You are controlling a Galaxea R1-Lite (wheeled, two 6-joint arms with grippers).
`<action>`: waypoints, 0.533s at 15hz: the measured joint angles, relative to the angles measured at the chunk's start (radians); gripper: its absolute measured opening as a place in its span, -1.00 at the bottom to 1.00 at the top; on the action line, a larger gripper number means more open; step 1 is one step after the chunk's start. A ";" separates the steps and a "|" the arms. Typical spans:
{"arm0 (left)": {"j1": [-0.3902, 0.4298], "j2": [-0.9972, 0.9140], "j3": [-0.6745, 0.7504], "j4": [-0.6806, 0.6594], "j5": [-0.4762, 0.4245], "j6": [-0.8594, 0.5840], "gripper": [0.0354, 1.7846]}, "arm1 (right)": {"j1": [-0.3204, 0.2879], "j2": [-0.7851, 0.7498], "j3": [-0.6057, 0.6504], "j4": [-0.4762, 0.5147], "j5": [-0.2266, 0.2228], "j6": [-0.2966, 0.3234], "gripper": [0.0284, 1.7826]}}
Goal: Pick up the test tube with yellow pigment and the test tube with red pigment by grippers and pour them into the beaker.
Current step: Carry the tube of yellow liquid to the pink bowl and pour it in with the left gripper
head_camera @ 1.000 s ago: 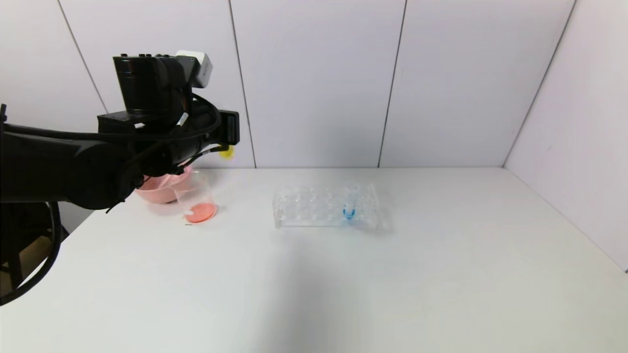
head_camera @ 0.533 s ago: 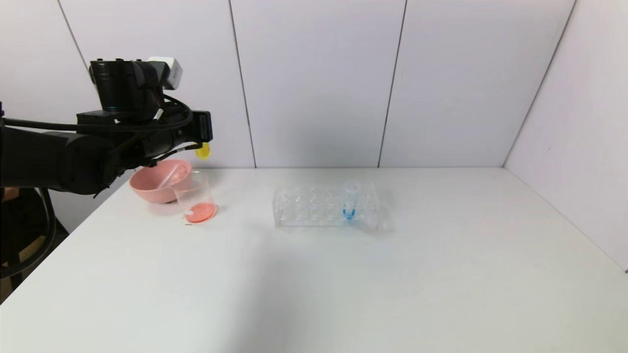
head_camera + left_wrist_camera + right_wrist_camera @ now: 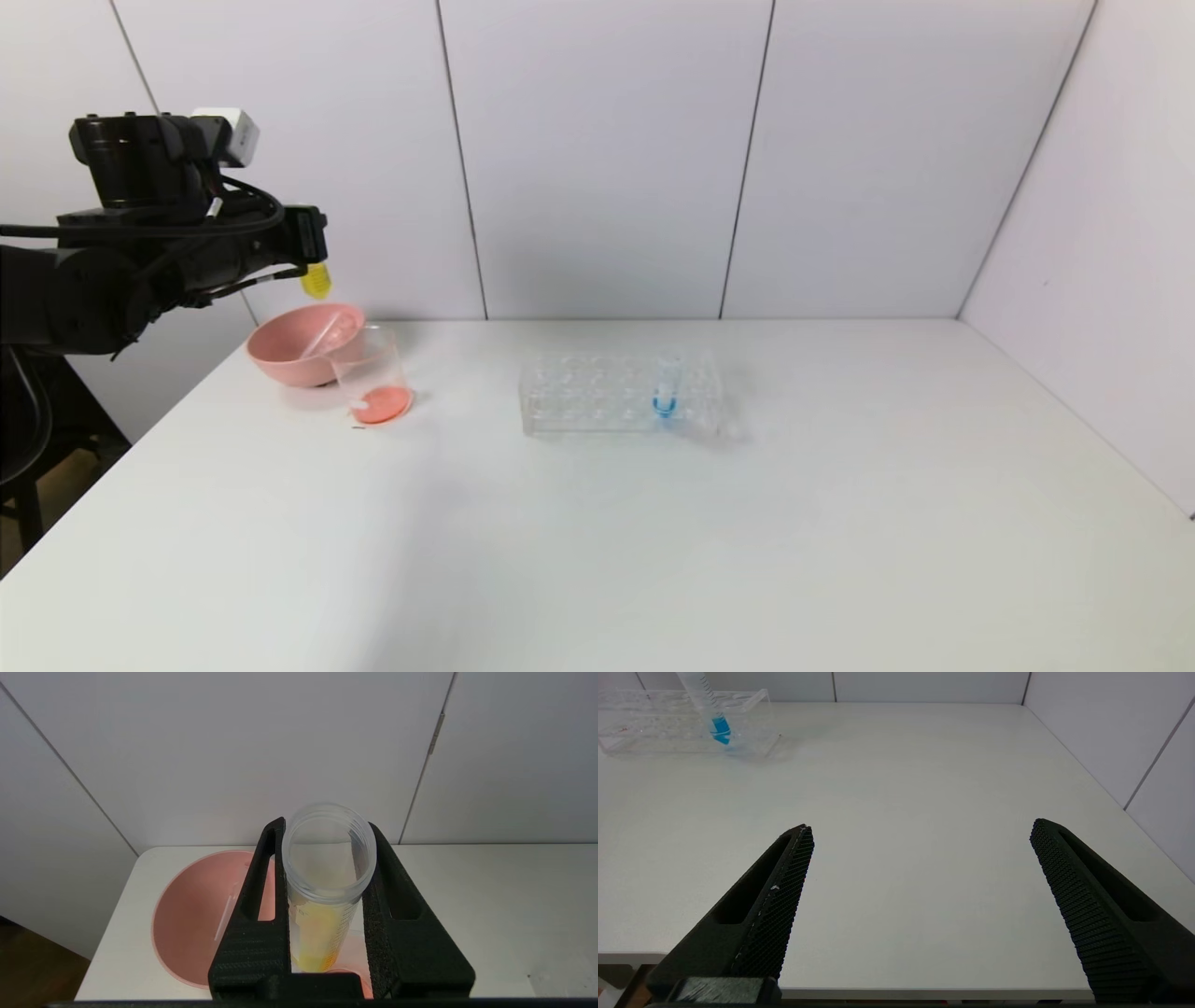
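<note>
The left end effector (image 3: 313,257) pinches the test tube with yellow pigment (image 3: 317,279) above the pink bowl (image 3: 297,343) at the worktop's (image 3: 653,523) far-left corner, the beaker (image 3: 372,375) (red liquid inside) just beside. The right end effector (image 3: 920,868) hangs spread at the near edge.

Three tubes (image 3: 317,279), one beaker (image 3: 372,378), one bowl (image 3: 294,345), one rack (image 3: 597,397)
</note>
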 joint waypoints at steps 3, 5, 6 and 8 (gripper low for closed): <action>0.057 -0.001 -0.003 0.000 -0.036 0.002 -0.52 | 0.000 0.000 0.000 0.000 0.000 0.000 0.91; 0.096 0.000 -0.003 0.000 -0.075 0.002 -0.52 | 0.000 0.000 0.000 0.000 0.000 0.000 0.91; 0.114 0.003 -0.004 0.000 -0.088 0.002 -0.52 | 0.000 0.000 0.000 0.000 0.000 0.000 0.91; 0.148 0.014 -0.009 -0.001 -0.116 0.003 -0.52 | 0.000 0.000 0.000 0.000 0.000 0.000 0.91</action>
